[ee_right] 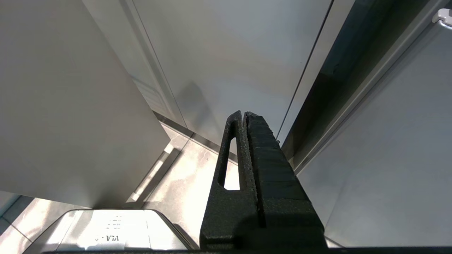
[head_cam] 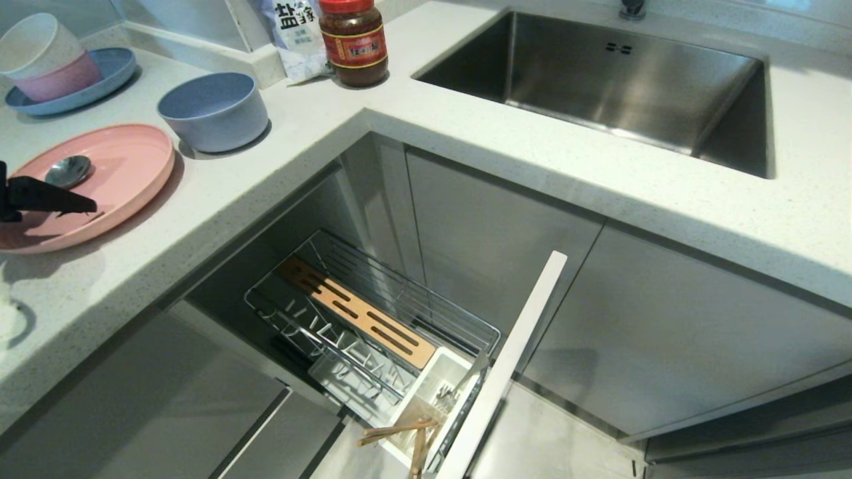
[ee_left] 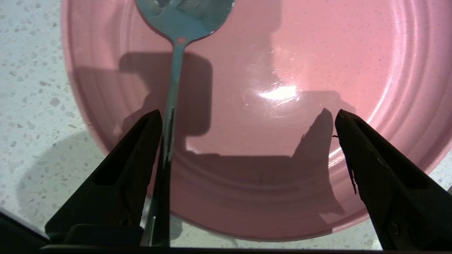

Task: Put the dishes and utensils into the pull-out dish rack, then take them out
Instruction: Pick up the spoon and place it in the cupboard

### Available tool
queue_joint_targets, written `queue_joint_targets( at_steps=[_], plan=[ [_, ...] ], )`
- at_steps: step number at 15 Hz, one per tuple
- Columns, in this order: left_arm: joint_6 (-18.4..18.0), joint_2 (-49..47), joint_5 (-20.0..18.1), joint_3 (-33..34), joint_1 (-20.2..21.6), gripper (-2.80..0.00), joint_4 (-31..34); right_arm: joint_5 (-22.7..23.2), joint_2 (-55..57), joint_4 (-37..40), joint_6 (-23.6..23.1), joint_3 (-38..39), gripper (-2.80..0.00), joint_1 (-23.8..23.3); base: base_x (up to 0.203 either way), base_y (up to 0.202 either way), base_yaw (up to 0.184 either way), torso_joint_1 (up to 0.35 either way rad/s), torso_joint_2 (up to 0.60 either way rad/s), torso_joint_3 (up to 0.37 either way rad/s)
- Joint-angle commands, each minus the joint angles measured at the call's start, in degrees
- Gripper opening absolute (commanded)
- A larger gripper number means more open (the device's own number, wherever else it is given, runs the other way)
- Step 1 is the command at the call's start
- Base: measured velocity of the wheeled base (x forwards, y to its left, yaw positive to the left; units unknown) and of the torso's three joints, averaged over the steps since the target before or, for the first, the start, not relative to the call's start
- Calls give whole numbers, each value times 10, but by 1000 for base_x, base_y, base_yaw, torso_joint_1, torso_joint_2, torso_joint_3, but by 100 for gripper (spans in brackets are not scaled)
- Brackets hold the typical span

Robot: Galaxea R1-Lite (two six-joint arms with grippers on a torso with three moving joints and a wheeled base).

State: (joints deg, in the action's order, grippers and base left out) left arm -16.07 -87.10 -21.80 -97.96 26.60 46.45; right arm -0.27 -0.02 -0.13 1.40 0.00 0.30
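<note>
On the counter at the left lies the pale-pink plate (head_cam: 126, 166) (ee_left: 282, 70), and the steel spoon (head_cam: 66, 171) (ee_left: 173, 88) rests on it. My left gripper (head_cam: 86, 206) (ee_left: 247, 116) hovers just over the plate's near part and is open wide. The spoon's handle runs close along the inner side of one finger (ee_left: 141, 148); it sits between the jaws. The blue-grey bowl (head_cam: 213, 110) stands behind the plate. The pull-out dish rack (head_cam: 373, 313) is drawn out below the counter. Its white cup holds the chopsticks (head_cam: 406, 432) and the fork (head_cam: 459, 389). My right gripper (ee_right: 244, 113) is shut, parked low by the cabinet fronts.
Cream and pink bowls stacked on a blue plate (head_cam: 60, 66) sit at the far left corner. A sauce jar (head_cam: 353, 43) and a salt bag (head_cam: 296, 33) stand at the back. The steel sink (head_cam: 619, 86) is sunk into the counter on the right. The rack's pale front panel (head_cam: 506, 359) juts out.
</note>
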Motion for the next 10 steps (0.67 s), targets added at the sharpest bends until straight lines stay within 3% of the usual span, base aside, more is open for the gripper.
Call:
queue_joint_targets(
  at_steps=[1,10],
  plan=[
    [0,1,-1,1,-5,0,3,0,-2,0,0,1,-280,0,0,0,0,0,0,0],
    [1,7,25,1,-8,0,4,0,-2,0,0,1,-280,0,0,0,0,0,0,0]
  ],
)
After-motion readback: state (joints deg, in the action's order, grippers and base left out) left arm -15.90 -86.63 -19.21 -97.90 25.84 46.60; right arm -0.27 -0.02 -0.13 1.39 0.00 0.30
